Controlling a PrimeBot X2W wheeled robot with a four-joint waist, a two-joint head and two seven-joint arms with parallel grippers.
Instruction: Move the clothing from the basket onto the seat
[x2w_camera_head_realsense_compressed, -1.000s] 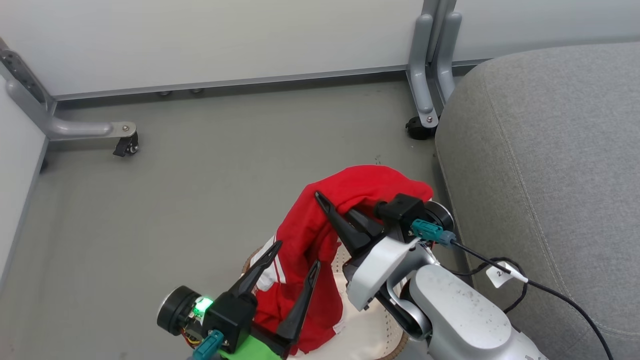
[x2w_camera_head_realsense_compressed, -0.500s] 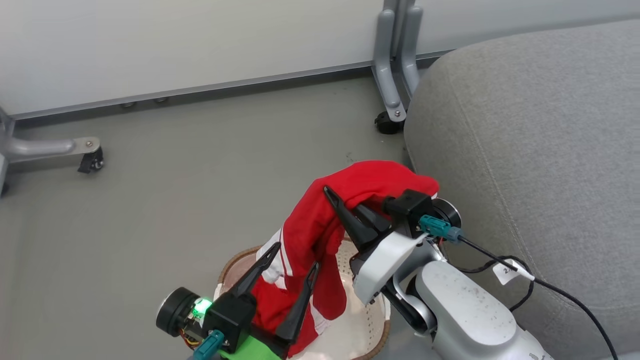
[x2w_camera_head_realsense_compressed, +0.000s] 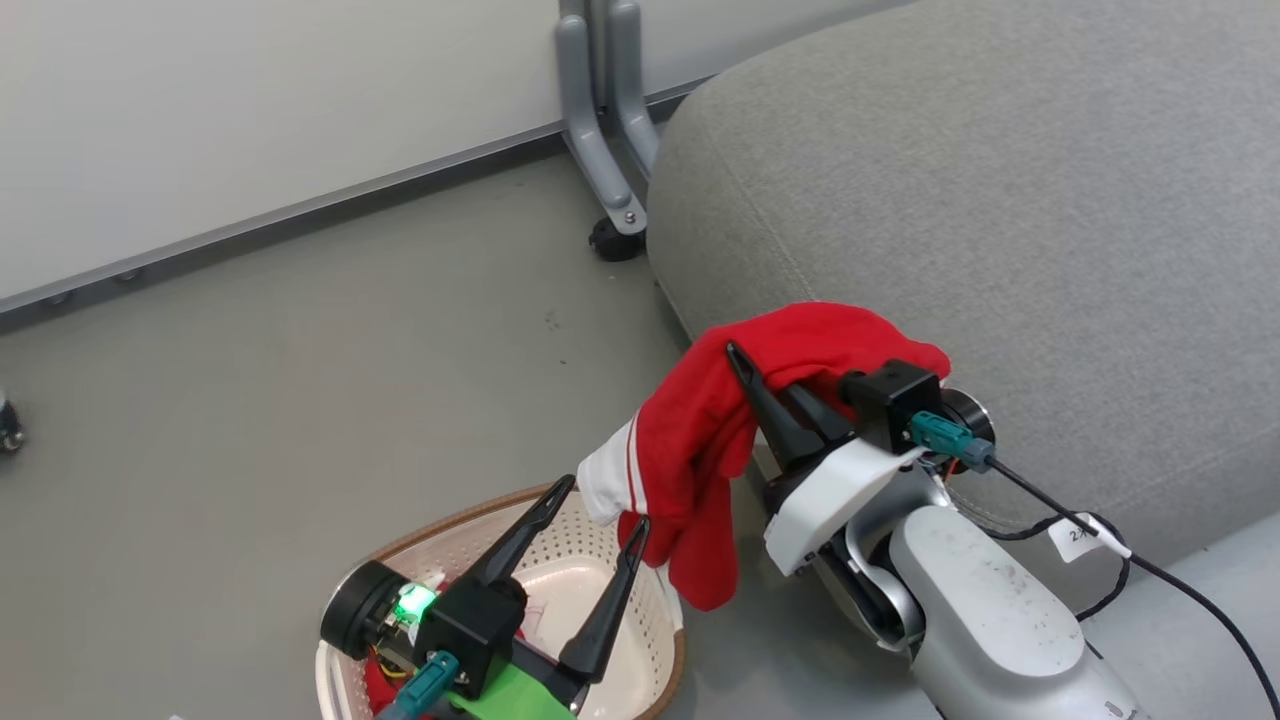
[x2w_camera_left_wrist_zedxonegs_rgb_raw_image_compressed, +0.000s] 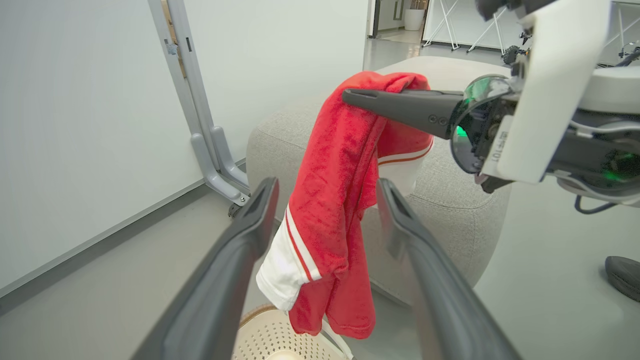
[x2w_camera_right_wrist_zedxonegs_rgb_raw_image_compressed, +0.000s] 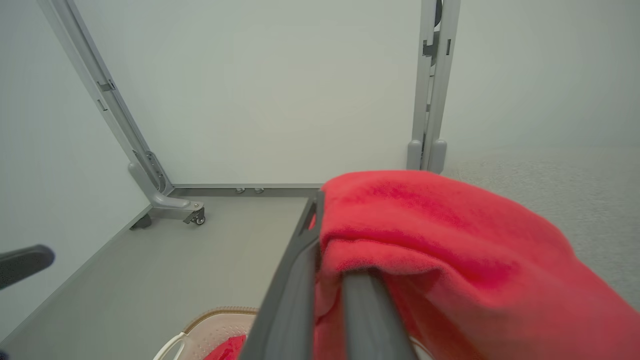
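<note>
We see the right gripper (x2w_camera_head_realsense_compressed: 760, 380) with its fingers pinched on a red garment (x2w_camera_head_realsense_compressed: 700, 430). The garment hangs in the air between the basket (x2w_camera_head_realsense_compressed: 440, 527) and the seat (x2w_camera_head_realsense_compressed: 950, 200), close to the seat's edge. The left gripper (x2w_camera_head_realsense_compressed: 604, 503) hovers over the basket with fingers spread wide, holding nothing. Another red piece (x2w_camera_right_wrist_zedxonegs_rgb_raw_image_compressed: 227, 350) lies inside the basket.

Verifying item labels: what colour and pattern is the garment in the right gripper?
The garment is bright red, with white striped trim; left wrist view shows it best.

Right pincer (x2w_camera_head_realsense_compressed: 765, 378) raised, clamped shut, left pincer (x2w_camera_head_realsense_compressed: 606, 501) low, fingers spread wide
</note>
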